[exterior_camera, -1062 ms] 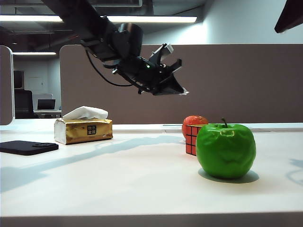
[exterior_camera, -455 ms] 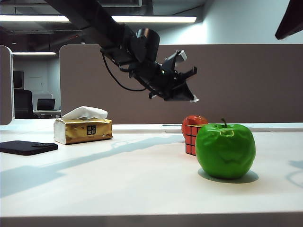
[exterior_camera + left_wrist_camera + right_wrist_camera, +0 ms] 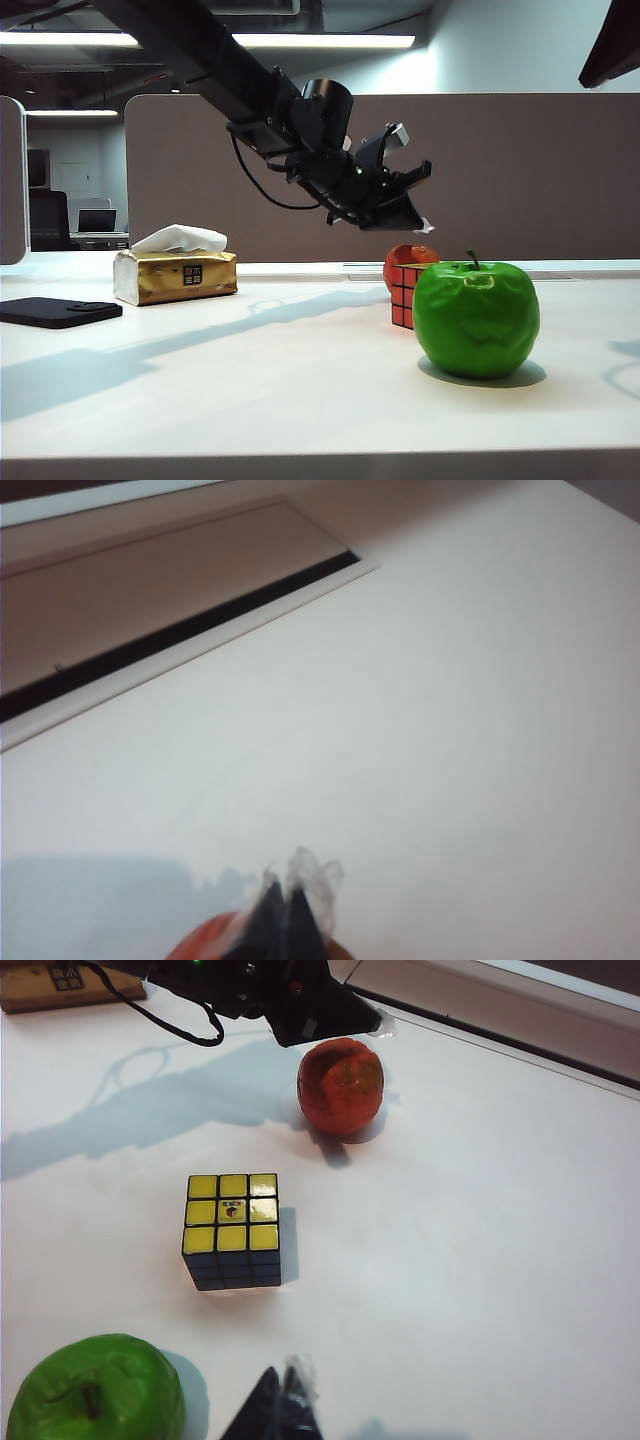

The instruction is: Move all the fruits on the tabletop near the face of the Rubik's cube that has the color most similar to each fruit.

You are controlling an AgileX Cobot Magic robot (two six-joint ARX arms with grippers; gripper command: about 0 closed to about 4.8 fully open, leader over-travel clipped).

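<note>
Exterior view: the left gripper [image 3: 408, 212] is held up in the air above the white tabletop [image 3: 250, 380], just over the red-orange fruit [image 3: 405, 256]. Its two fingers are pressed together to a point, and nothing is held between them. The Rubik's cube [image 3: 403, 296] is seen with a red face turned to the camera, just in front of the red-orange fruit. The big green apple [image 3: 476, 318] is set nearer the camera, partly covering the cube, and its dark stem sticks up. A gold tissue box [image 3: 176, 275] is placed far off on the left, and a flat black thing [image 3: 58, 311] is laid near the left edge. In the left wrist view, the closed tips of the left gripper [image 3: 285, 920] are seen over the table, with a bit of the red-orange fruit [image 3: 195, 945] under them. In the right wrist view, the right gripper [image 3: 278, 1407] is seen from above, with its fingers shut together and nothing in them, up over the table near the green apple [image 3: 95, 1390]. The cube [image 3: 233, 1228] is shown with a yellow top face, between the apple and the red-orange fruit [image 3: 340, 1086]. The three things are kept apart from each other, and the left gripper [image 3: 310, 1015] is hung just beside the fruit.
</note>
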